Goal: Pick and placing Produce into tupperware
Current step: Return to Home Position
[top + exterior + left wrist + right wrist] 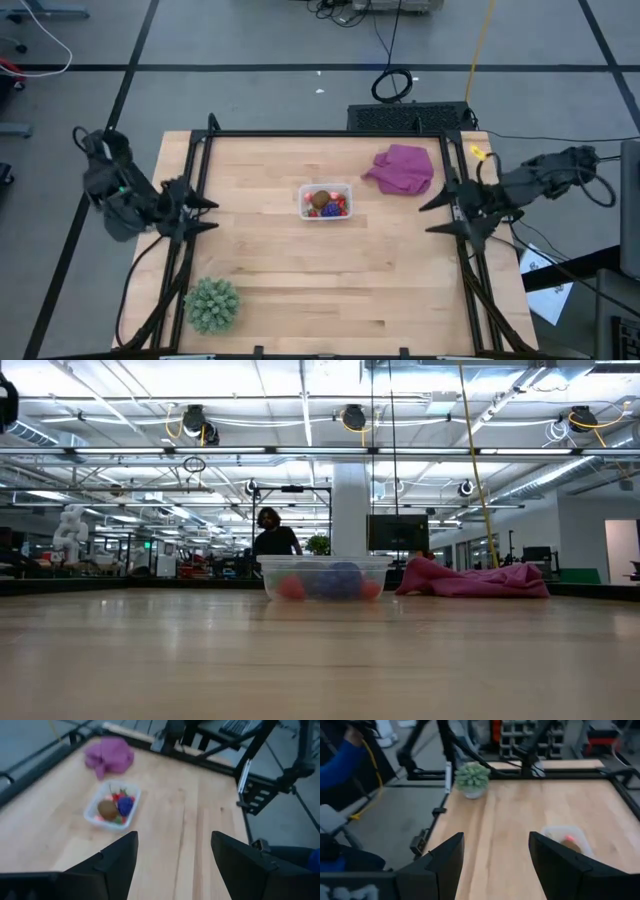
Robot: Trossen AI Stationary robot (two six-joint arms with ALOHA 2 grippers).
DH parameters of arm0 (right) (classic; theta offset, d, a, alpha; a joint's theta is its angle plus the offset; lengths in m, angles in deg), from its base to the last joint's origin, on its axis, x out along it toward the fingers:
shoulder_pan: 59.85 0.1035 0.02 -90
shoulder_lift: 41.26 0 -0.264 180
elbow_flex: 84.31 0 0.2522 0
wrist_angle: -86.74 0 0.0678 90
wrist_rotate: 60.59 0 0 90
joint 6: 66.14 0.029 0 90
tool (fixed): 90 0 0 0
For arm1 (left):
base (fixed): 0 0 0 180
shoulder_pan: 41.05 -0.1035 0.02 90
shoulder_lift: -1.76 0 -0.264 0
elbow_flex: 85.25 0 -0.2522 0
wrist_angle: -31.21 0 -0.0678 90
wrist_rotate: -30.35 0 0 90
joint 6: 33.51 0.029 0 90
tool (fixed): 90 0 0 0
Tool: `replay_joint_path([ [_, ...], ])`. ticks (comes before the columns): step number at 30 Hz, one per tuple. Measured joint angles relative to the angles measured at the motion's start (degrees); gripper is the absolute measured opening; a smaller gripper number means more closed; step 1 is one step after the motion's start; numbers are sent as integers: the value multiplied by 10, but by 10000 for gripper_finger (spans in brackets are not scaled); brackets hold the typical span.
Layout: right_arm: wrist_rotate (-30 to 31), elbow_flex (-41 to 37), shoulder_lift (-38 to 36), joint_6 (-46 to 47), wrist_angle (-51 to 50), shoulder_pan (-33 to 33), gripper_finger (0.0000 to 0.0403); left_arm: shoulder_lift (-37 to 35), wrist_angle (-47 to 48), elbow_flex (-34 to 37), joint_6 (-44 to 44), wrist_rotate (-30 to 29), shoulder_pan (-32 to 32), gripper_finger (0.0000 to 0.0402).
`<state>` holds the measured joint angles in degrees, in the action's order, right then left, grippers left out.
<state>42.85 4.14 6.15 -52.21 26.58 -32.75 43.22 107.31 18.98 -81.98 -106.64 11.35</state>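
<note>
The clear tupperware (pixel 325 201) stands on its base near the table's middle. Inside it lie the produce: a brown round piece (pixel 106 809), a dark purple cluster (pixel 125 805) and red pieces (pixel 341 208). The low view shows the tupperware (pixel 325 577) with red and blue shapes behind its wall. My left gripper (pixel 207 215) hovers open at the table's left edge, and its fingers frame the left wrist view (pixel 172 855). My right gripper (pixel 440 215) hovers open at the right edge, seen in its wrist view (pixel 496 855). Neither touches anything.
A purple-magenta cloth (pixel 401 168) lies crumpled at the far right of the table. A spiky green potted plant sits at the near left corner. Black frame rails (pixel 320 134) border the table. A person (pixel 272 534) stands in the room beyond; a blue sleeve (pixel 340 757) shows beside the table.
</note>
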Motion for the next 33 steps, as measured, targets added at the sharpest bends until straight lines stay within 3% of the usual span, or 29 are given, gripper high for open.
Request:
replay_joint_path([
  [3, 1, -95, -25, 2, 85, 11, 215, -3, -56, 66, -28, -7, 14, 257],
  [8, 1, -285, -34, 3, 287, 11, 215, 8, -239, 172, -7, -4, 23, 257],
  [11, 1, -368, -26, -15, 412, -13, 215, 28, -362, 228, 26, 13, 8, 257],
  [15, 1, -432, -23, -47, 494, -91, 215, 56, -493, 282, 94, 58, -44, 257],
  [18, -6, -438, -32, -67, 492, -171, 215, 70, -563, 313, 157, 108, -104, 257],
  [23, -143, -438, -59, -99, 483, -308, 215, 40, -638, 362, 259, 203, -204, 257],
  [29, -277, -438, -163, -107, 446, -415, 215, -120, -597, 373, 344, 290, -253, 257],
  [33, -300, -438, -274, -103, 378, -434, 215, -245, -499, 373, 343, 281, -234, 257],
])
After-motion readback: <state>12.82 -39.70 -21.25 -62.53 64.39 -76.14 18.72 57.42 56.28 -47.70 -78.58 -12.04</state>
